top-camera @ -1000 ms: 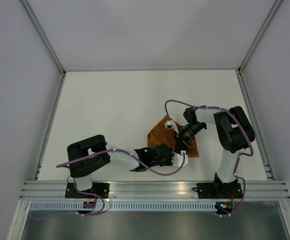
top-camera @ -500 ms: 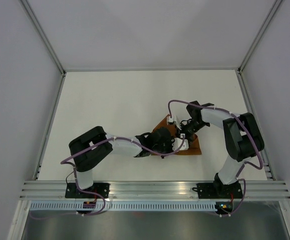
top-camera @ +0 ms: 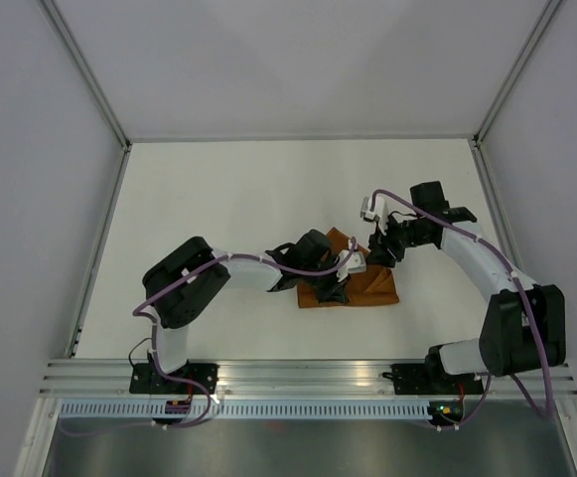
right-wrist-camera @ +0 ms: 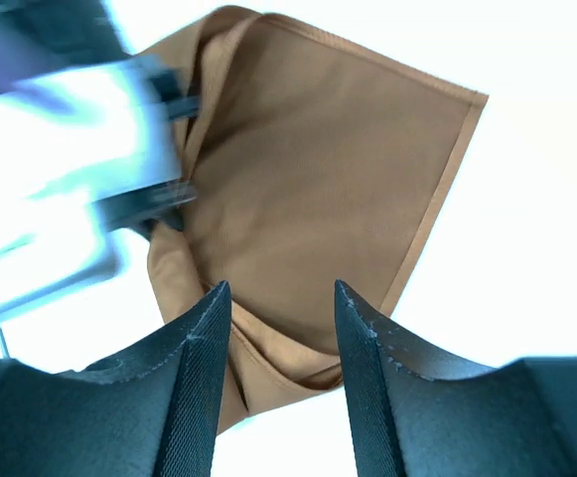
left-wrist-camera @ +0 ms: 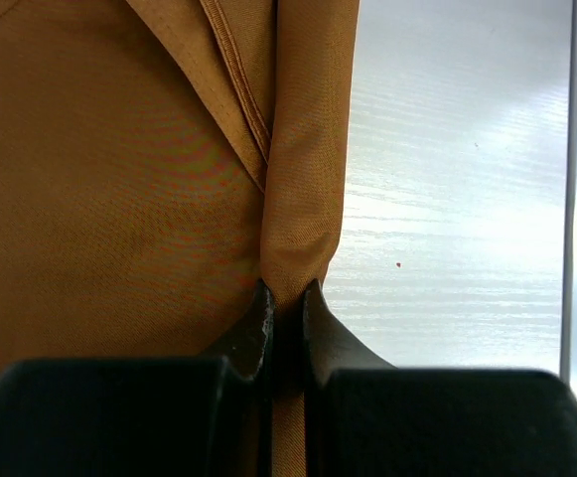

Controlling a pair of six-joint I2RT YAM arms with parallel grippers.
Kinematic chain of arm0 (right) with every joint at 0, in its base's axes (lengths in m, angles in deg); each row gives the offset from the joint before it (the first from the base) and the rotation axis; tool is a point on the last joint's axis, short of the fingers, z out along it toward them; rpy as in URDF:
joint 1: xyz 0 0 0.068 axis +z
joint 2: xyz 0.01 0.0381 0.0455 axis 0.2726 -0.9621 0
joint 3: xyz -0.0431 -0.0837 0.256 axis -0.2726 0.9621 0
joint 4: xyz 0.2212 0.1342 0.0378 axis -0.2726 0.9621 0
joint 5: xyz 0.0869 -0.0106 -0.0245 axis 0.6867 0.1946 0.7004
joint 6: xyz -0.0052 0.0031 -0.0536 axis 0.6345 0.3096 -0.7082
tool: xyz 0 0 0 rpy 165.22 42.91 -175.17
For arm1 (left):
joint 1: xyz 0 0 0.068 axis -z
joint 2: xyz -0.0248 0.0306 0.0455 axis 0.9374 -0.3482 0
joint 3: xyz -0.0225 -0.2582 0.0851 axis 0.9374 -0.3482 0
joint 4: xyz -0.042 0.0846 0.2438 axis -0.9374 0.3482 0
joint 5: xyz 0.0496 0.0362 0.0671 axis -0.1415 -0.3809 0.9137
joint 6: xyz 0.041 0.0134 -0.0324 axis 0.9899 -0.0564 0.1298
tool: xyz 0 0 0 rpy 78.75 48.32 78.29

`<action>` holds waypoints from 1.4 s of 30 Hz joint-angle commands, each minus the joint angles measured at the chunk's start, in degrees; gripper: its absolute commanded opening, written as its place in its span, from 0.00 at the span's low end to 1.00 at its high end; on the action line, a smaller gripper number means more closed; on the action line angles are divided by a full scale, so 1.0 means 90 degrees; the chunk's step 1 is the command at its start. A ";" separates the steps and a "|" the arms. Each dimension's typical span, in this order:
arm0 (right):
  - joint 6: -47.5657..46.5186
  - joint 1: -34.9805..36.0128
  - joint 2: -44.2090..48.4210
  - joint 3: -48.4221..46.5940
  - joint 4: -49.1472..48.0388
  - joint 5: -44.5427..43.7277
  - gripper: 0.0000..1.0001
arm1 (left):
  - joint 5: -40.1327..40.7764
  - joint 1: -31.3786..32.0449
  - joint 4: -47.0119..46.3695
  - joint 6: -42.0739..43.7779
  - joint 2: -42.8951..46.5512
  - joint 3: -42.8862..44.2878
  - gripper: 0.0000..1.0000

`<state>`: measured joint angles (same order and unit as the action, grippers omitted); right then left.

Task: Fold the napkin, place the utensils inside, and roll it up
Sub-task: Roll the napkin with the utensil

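Note:
The rust-orange napkin (top-camera: 373, 289) lies mostly spread, with some edges folded over, on the white table, right of centre. My left gripper (top-camera: 341, 279) reaches in from the left. In the left wrist view my left gripper (left-wrist-camera: 286, 290) is shut on a rolled fold of the napkin (left-wrist-camera: 308, 149). My right gripper (top-camera: 380, 250) hovers just above the cloth's far right part. In the right wrist view it (right-wrist-camera: 278, 290) stands open with nothing between its fingers, and the napkin (right-wrist-camera: 318, 179) is spread below. The utensils are out of view.
The white tabletop (top-camera: 218, 199) is bounded by grey walls and metal frame posts (top-camera: 109, 248). An aluminium rail (top-camera: 308, 376) runs along the near edge by both arm bases. The left arm's wrist (right-wrist-camera: 70, 149) shows blurred at the upper left of the right wrist view.
My right gripper has opened and moved up and farther from the near edge. My left gripper has stayed shut and barely moved.

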<state>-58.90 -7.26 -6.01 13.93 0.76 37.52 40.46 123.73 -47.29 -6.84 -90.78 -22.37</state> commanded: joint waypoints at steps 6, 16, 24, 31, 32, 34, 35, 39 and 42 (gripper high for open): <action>-0.0780 0.0444 0.1619 0.1509 -0.0384 -0.0305 0.53 | -0.0900 -0.0396 0.0835 -0.0831 -0.0773 0.0072 0.02; -0.0430 0.2076 0.2520 0.3141 -0.1839 -0.1556 0.58 | -0.1184 -0.0592 0.0933 -0.1173 -0.1232 0.0257 0.02; -0.0156 0.2652 0.2129 0.3523 -0.2826 -0.2093 0.58 | -0.1213 -0.0641 0.0972 -0.1213 -0.1320 0.0326 0.02; -0.0087 0.2975 0.2060 0.3679 -0.3187 -0.2455 0.57 | -0.1223 -0.0651 0.1021 -0.1203 -0.1379 0.0384 0.02; -0.0097 0.2994 0.2060 0.3727 -0.3245 -0.2475 0.57 | -0.1242 -0.0651 0.1030 -0.1203 -0.1398 0.0394 0.02; -0.0116 0.3033 0.2040 0.3786 -0.3275 -0.2533 0.56 | -0.1252 -0.0660 0.1060 -0.1203 -0.1457 0.0423 0.02; -0.0117 0.3043 0.2069 0.3844 -0.3324 -0.2543 0.56 | -0.1272 -0.0680 0.1060 -0.1203 -0.1477 0.0443 0.02; -0.0126 0.3063 0.2255 0.3962 -0.3412 -0.2592 0.57 | -0.1321 -0.0699 0.1060 -0.1203 -0.1545 0.0492 0.02; -0.0136 0.3082 0.2139 0.3991 -0.3500 -0.2699 0.57 | -0.1360 -0.0699 0.1226 -0.1203 -0.1565 0.0521 0.02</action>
<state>-60.34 20.08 13.64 48.92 -28.51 14.92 22.30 116.83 -45.45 -18.86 -99.63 -15.68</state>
